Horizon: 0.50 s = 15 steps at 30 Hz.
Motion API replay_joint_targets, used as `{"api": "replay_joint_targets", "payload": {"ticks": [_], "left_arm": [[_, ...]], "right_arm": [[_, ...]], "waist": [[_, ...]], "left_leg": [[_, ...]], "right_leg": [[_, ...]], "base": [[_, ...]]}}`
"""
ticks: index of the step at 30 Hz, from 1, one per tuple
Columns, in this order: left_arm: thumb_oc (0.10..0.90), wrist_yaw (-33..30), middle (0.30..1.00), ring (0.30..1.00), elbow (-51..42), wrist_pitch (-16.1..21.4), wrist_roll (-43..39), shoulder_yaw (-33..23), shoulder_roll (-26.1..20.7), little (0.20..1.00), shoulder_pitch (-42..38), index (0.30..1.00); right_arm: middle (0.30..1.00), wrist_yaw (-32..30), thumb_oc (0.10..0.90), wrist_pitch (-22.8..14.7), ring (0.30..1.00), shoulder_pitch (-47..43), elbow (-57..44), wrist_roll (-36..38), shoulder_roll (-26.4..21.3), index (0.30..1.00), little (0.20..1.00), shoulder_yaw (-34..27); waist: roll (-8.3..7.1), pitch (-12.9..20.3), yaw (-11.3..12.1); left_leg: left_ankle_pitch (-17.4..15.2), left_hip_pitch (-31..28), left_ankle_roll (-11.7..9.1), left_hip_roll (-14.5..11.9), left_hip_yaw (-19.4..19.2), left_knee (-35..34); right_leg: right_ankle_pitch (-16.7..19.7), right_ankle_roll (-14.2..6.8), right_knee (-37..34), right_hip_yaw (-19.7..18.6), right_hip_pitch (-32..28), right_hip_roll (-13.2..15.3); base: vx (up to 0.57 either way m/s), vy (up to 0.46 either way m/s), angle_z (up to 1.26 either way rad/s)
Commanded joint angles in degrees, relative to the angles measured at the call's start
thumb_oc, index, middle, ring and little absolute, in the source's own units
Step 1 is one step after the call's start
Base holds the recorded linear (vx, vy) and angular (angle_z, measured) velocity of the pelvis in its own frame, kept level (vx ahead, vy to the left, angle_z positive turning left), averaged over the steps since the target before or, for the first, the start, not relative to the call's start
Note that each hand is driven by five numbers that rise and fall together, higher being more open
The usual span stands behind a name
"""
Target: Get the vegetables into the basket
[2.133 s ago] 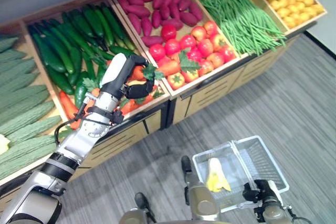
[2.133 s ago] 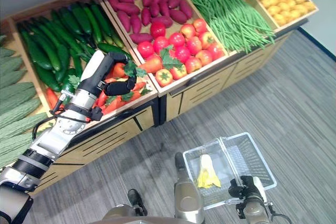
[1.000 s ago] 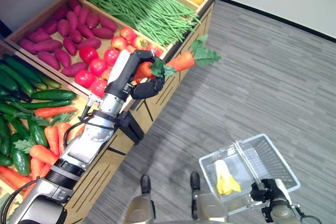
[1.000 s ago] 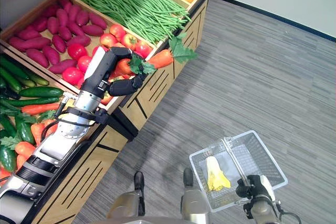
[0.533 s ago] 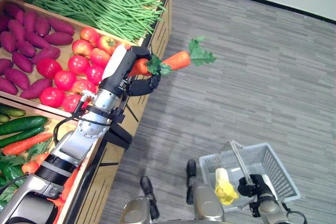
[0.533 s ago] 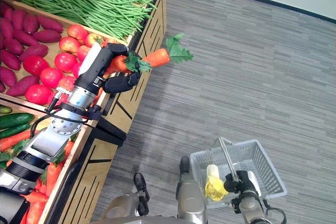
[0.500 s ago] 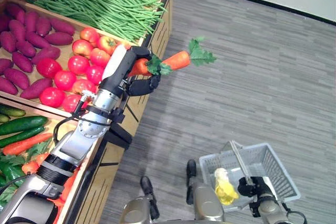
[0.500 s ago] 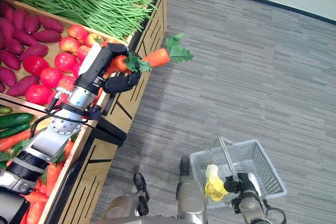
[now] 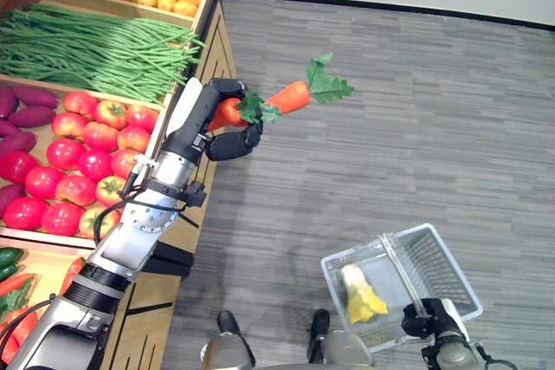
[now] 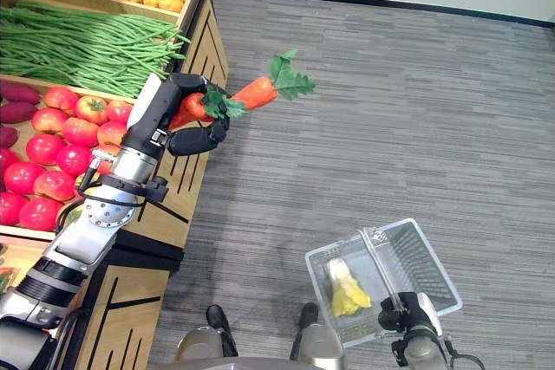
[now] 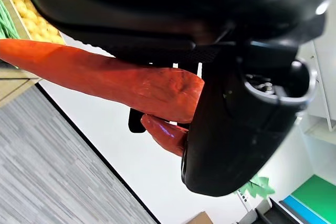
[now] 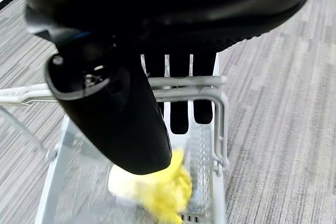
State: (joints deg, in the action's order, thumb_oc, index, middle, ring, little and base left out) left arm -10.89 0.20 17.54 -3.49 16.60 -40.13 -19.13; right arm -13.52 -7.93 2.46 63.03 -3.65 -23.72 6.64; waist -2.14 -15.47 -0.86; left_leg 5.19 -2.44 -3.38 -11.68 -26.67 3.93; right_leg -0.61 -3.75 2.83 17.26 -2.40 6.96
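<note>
the left hand (image 9: 224, 124) has swung its clenched carrots (image 9: 276, 102) off the shelf (image 9: 205, 30), upper centre. they look stiff and light, best gripped mid-body; the right hand (image 12: 131, 103) grips the basket (image 9: 455, 279) handle, lower right

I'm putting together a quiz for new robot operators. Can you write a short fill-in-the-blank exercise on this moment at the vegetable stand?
1. The left hand is shut on orange ____.
2. The right hand grips the handle of the wire ____.
3. The pale yellow vegetable lies inside the ____.
4. The bin of tomatoes sits next to the bin of long green ____.

Missing words: carrots; basket; basket; beans
</note>
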Motion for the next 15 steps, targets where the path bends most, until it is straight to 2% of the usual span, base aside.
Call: {"api": "replay_joint_targets", "payload": {"ticks": [1,3,5,6,8,11,15], "left_arm": [[0.400,-1.23,0.300,0.300,-4.41,4.59,-1.99,-3.78,-0.43,0.300,-5.84,0.300],[0.400,-1.60,0.300,0.300,-4.78,4.54,-1.56,-3.82,-0.56,0.300,-5.65,0.300],[0.400,-1.68,0.300,0.300,-5.00,4.57,-1.49,-3.74,-0.69,0.300,-5.67,0.300],[0.400,-1.40,0.300,0.300,-5.20,4.75,-1.86,-3.35,-1.02,0.300,-6.29,0.300],[0.400,-0.45,0.300,0.300,-5.77,4.86,-2.63,-1.20,-0.76,0.300,-8.13,0.300],[0.400,0.27,0.300,0.300,-5.85,4.88,-3.01,0.29,-1.11,0.300,-8.59,0.300],[0.400,1.30,0.300,0.300,-6.15,5.01,-3.85,0.53,-1.63,0.300,-7.77,0.300]], "right_arm": [[0.300,-2.33,0.400,-2.38,0.300,-2.49,-0.43,0.68,-5.59,0.300,0.300,-0.38],[0.300,-2.27,0.400,-2.34,0.300,-3.23,0.14,0.54,-6.43,0.300,0.300,0.12],[0.300,-2.31,0.400,-2.32,0.300,-3.14,0.24,0.31,-6.68,0.300,0.300,0.20],[0.300,-2.14,0.400,-2.29,0.300,-2.75,-0.18,0.30,-7.01,0.300,0.300,0.08],[0.300,-2.23,0.400,-2.08,0.300,-2.74,0.54,0.84,-8.13,0.300,0.300,-0.69],[0.300,-2.30,0.400,-1.93,0.300,-3.17,0.82,1.23,-8.11,0.300,0.300,-0.99],[0.300,-2.26,0.400,-1.68,0.300,-3.99,2.71,1.40,-7.87,0.300,0.300,-1.02]], "waist": [[-0.53,-0.69,2.22],[-0.57,-0.33,3.10],[-0.34,-0.09,2.87],[-0.01,0.40,2.27],[0.31,1.39,1.68],[-0.04,2.06,1.31],[-0.40,2.77,2.02]], "left_leg": [[-1.41,4.99,-6.19,1.46,13.39,6.00],[-3.29,5.03,-5.67,3.11,19.72,3.79],[-3.73,4.40,-5.15,2.56,19.78,2.15],[-3.63,3.69,-4.76,2.45,18.57,0.64],[-3.19,2.04,-3.64,3.62,17.73,-2.82],[-3.26,0.66,-2.77,4.93,16.33,-4.66],[-2.86,-0.85,-2.21,5.88,14.87,-7.59]], "right_leg": [[-3.00,-4.48,-0.67,-3.22,-2.18,0.66],[-2.27,-4.90,-0.42,-5.48,-1.01,0.98],[-2.20,-5.09,0.00,-5.97,-0.56,1.01],[-2.02,-5.28,0.14,-5.94,-0.40,1.10],[-1.88,-5.78,1.35,-6.06,0.38,1.92],[-0.98,-6.67,1.52,-6.93,0.92,3.06],[0.66,-7.62,0.40,-7.73,1.45,3.95]], "base": [[-0.05,-0.052,-0.40],[-0.01,-0.016,-0.64],[0.03,0.014,-0.65],[0.04,0.112,-0.40],[0.04,0.180,-0.09],[0.03,0.144,0.02],[0.00,0.098,-0.24]]}}
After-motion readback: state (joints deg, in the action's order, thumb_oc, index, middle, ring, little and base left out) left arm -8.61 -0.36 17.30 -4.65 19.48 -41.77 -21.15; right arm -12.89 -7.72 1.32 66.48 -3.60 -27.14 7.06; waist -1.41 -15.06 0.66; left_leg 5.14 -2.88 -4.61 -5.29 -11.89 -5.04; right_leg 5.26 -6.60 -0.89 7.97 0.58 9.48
